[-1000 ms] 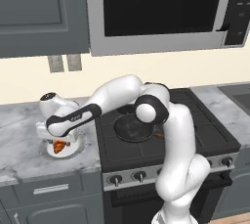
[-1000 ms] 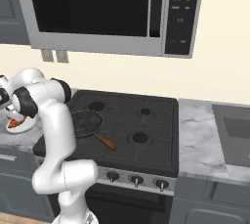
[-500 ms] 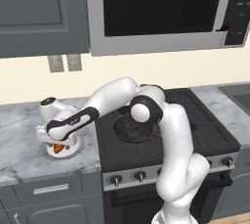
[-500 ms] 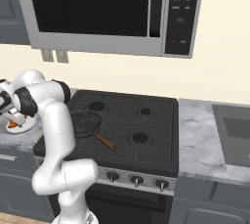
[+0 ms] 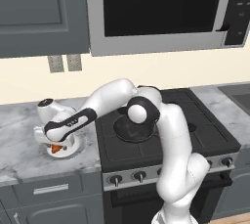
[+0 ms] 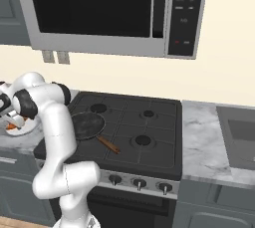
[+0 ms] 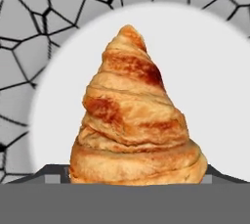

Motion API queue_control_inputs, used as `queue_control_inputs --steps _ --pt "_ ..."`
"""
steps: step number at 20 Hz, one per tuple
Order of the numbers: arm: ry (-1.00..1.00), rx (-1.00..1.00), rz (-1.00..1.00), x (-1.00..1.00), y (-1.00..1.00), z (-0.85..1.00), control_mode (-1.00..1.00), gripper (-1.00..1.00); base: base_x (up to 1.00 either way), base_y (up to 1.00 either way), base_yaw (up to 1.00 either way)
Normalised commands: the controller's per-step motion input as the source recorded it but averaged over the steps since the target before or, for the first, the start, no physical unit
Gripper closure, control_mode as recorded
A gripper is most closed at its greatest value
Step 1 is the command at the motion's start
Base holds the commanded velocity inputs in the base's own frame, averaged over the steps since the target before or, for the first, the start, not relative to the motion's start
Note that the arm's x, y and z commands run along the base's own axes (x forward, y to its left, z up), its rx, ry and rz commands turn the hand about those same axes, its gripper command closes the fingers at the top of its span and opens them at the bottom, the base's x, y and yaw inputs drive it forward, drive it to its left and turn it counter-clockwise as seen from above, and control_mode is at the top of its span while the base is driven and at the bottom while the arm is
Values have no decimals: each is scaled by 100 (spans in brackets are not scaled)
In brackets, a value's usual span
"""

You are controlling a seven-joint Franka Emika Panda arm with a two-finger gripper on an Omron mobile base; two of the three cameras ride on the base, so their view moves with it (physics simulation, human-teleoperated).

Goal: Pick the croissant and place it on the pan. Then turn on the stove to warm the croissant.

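Hand view croissant (image 7: 134, 120) close-up on plate (image 7: 219, 71), right base pan (image 6: 87, 124) handle

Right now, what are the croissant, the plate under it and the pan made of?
The croissant looks like flaky baked pastry: golden, with browned, layered ridges. The plate seems glazed ceramic, though that's a guess: smooth white middle, grey rim with dark crackle lines. The pan looks like dark matte metal, and its thin brown handle looks wooden.

You will find no readable text here. The silver built-in microwave (image 6: 99, 13) has a dark control panel (image 6: 185, 15) with small pale marks, too blurred to read.
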Motion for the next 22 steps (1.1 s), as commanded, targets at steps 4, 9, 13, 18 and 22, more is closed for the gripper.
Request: queue_control_inputs --steps 4,9,13,18,22 --pt "0 0 0 0 0 -2 -100 100 0 0 0" --pt "0 0 0 -8 -10 3 -100 100 0 0 0" --pt "0 1 0 -16 -18 21 -100 100 0 0 0" --pt "-2 0 -1 -18 -20 22 -100 100 0 0 0" --pt "-11 0 0 -31 -16 25 -100 100 0 0 0"
